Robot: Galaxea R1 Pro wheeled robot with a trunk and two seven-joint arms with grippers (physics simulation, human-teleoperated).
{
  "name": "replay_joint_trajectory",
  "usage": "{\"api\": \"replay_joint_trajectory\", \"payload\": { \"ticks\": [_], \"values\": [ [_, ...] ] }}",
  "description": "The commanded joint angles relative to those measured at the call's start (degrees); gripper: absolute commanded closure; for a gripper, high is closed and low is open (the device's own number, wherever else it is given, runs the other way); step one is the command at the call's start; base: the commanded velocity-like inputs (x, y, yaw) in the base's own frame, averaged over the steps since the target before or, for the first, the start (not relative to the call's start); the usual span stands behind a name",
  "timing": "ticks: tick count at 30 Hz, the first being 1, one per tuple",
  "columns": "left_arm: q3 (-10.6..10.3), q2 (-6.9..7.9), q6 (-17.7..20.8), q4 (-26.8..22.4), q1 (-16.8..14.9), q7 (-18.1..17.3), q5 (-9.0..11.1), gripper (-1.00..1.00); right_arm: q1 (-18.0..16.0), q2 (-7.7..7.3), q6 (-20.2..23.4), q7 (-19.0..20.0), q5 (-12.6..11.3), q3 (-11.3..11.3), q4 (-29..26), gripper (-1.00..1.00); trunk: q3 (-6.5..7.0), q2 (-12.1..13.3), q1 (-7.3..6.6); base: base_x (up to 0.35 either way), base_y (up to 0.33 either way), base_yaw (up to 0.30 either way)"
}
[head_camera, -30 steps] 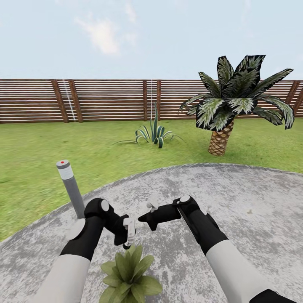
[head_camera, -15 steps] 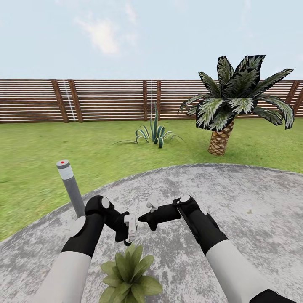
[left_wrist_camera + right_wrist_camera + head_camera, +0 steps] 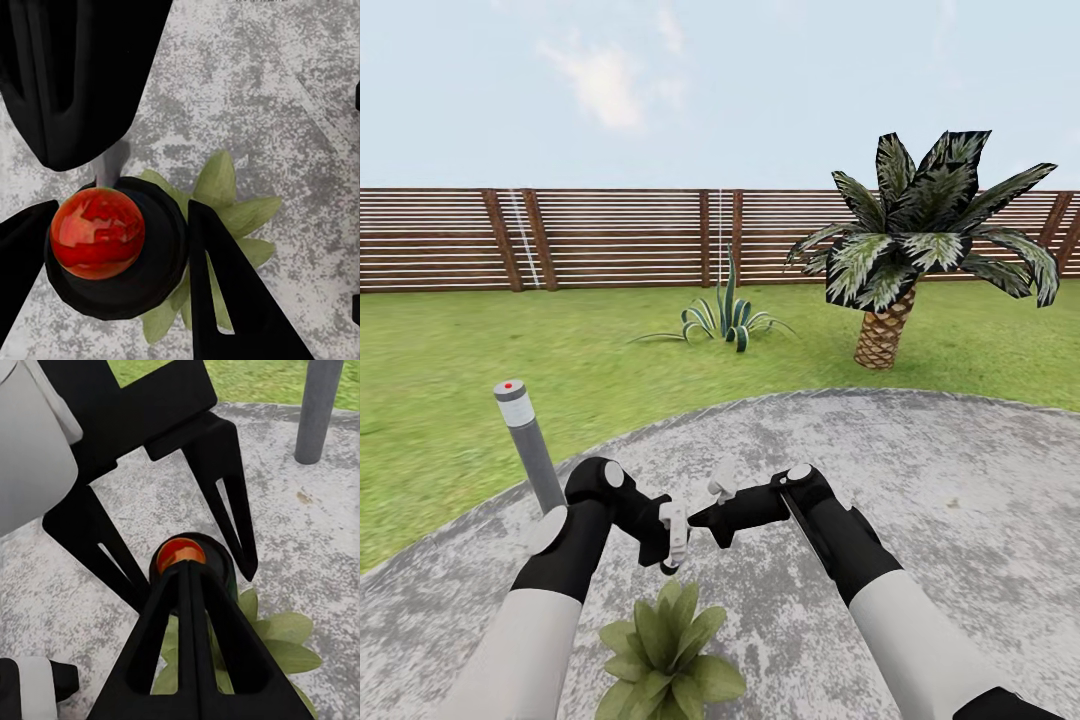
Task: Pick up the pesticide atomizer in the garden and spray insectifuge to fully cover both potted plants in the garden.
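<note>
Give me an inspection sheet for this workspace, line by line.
Surface: grey paved patio, mottled, ringed by lawn.
Job's things: pesticide atomizer, dark with a red top, upright between the left gripper's fingers, above one potted plant whose pot is hidden by its leaves.
Clutter: grey bollard lamp at the patio edge.
Grippers: left gripper closed around the atomizer; right gripper has its fingers together, pointing at the atomizer's top.
Cables: nothing seen.
Surroundings: spiky potless plant and palm on the lawn, wooden slat fence behind.
</note>
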Motion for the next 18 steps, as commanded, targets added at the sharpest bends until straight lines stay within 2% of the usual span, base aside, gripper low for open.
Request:
{"api": "replay_joint_trajectory", "payload": {
  "ticks": [1, 14, 16, 18],
  "values": [
    [0.1, -0.07, 0.6, 0.0, 0.0, -0.3, -0.3, 1.00, 0.0, 0.02, 0.5, 0.3, 0.3, -0.1, -0.1, 1.00, -0.06, 0.0, 0.00, 0.000, 0.000, 0.000],
    [0.1, -0.01, 0.5, 0.0, -0.1, -0.3, -0.5, 1.00, 0.0, -0.03, 0.5, 0.3, 0.3, -0.1, -0.1, 1.00, -0.06, 0.0, 0.00, 0.000, 0.000, 0.000],
    [0.2, 0.30, 0.5, 0.0, -0.1, -0.3, -0.8, 1.00, 0.0, -0.05, 0.5, 0.3, 0.3, -0.1, -0.1, 1.00, -0.06, 0.0, 0.00, 0.000, 0.000, 0.000],
    [0.3, 1.46, 0.4, 0.0, -0.1, -0.3, -2.0, 1.00, 0.0, -0.06, 0.4, 0.3, 0.3, -0.1, -0.1, 1.00, -0.06, 0.0, 0.00, 0.000, 0.000, 0.000]
  ]
}}
